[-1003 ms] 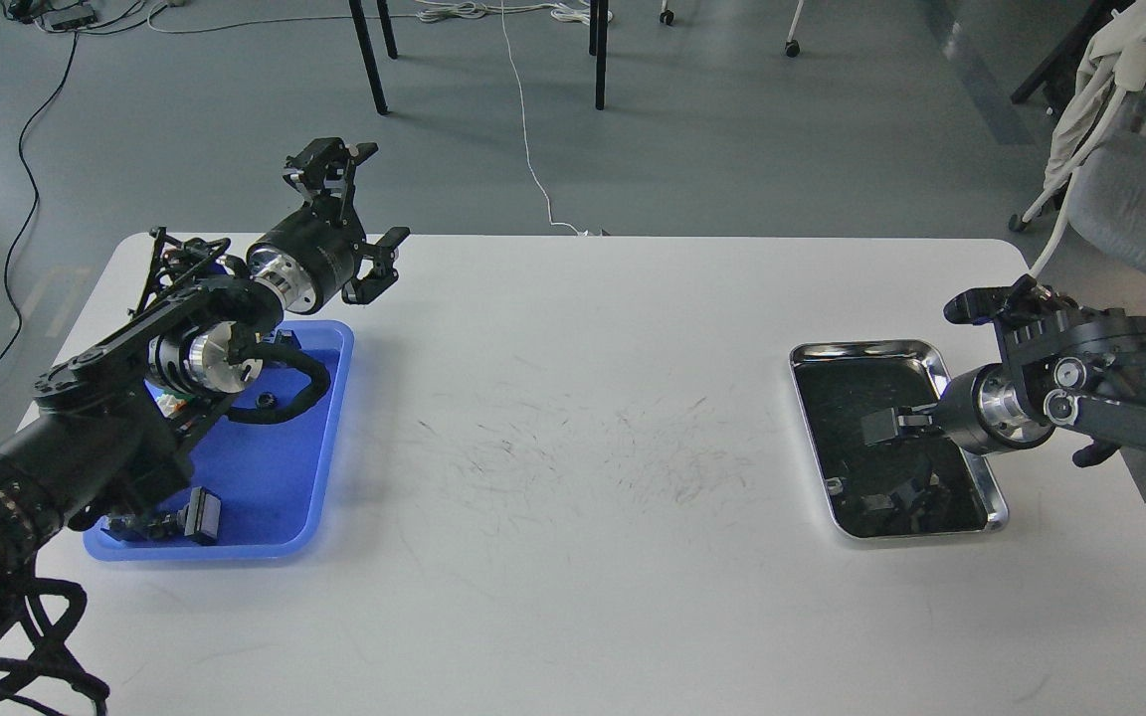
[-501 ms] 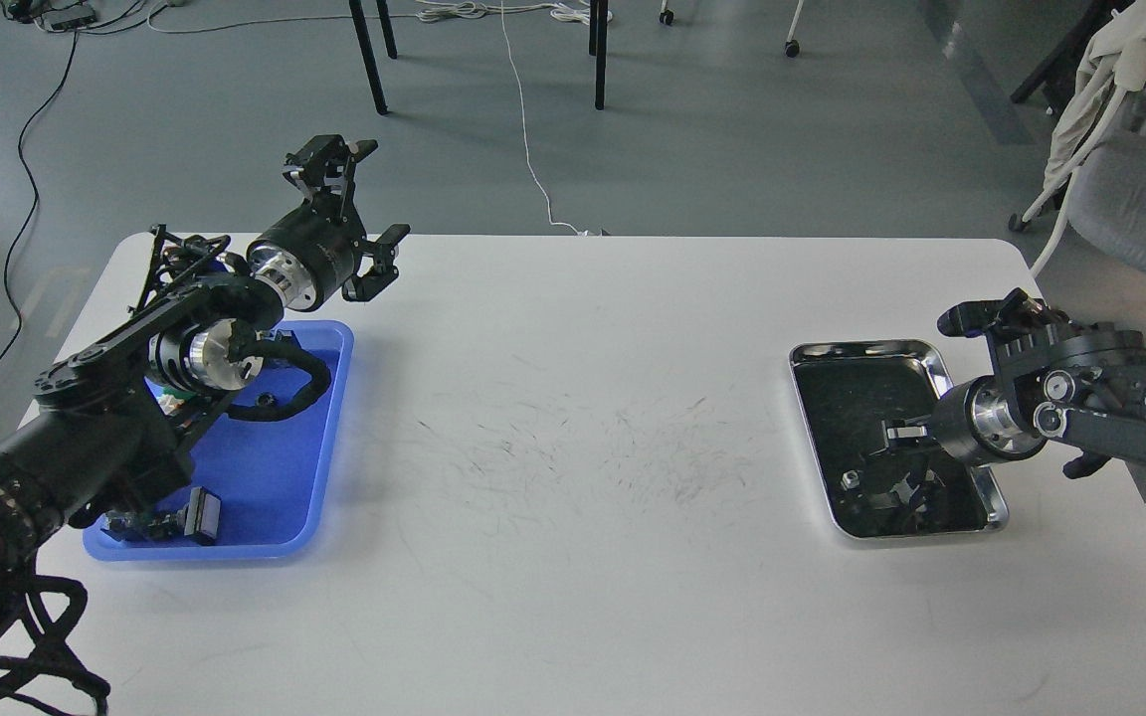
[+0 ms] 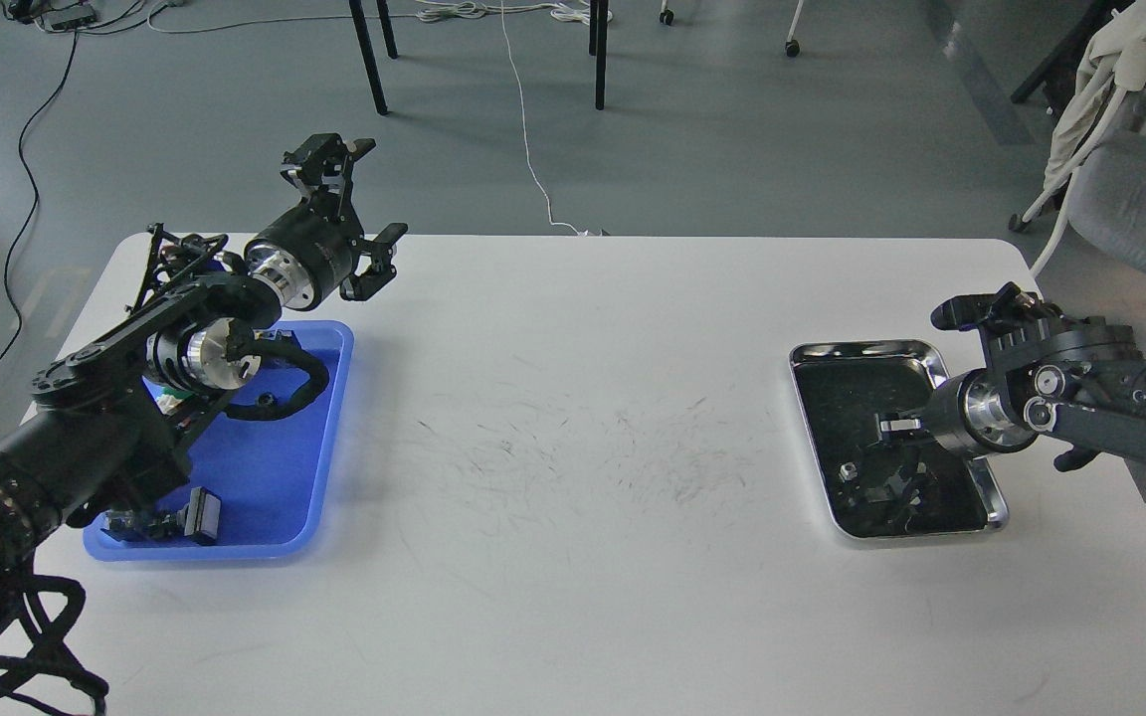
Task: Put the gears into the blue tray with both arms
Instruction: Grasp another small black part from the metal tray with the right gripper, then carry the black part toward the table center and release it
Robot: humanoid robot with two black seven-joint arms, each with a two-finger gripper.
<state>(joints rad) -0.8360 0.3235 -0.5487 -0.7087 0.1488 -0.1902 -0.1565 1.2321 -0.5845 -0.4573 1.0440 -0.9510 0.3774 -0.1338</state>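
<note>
The blue tray (image 3: 275,497) lies at the table's left, partly under my left arm. One small black gear (image 3: 265,401) rests in it near the arm's cable. My left gripper (image 3: 381,189) is raised above the tray's far right corner, open wide and empty. My right gripper (image 3: 886,440) reaches low into the steel tray (image 3: 866,350) on the right. Its dark fingers blend with the tray's dark, mirror-like bottom, so I cannot tell how the jaws stand. A tiny pale speck (image 3: 845,470) shows just left of it; I cannot tell whether it is a gear or a reflection.
Black parts (image 3: 200,517) sit in the blue tray's near corner, and coloured switches (image 3: 167,403) peek out under the left arm. The white table (image 3: 573,418) between the trays is scuffed. Chair legs and cables stand on the floor beyond; an office chair (image 3: 1140,199) is at right.
My right gripper has moved left and down into the steel tray, and its reflection has shifted with it. The left arm has barely moved.
</note>
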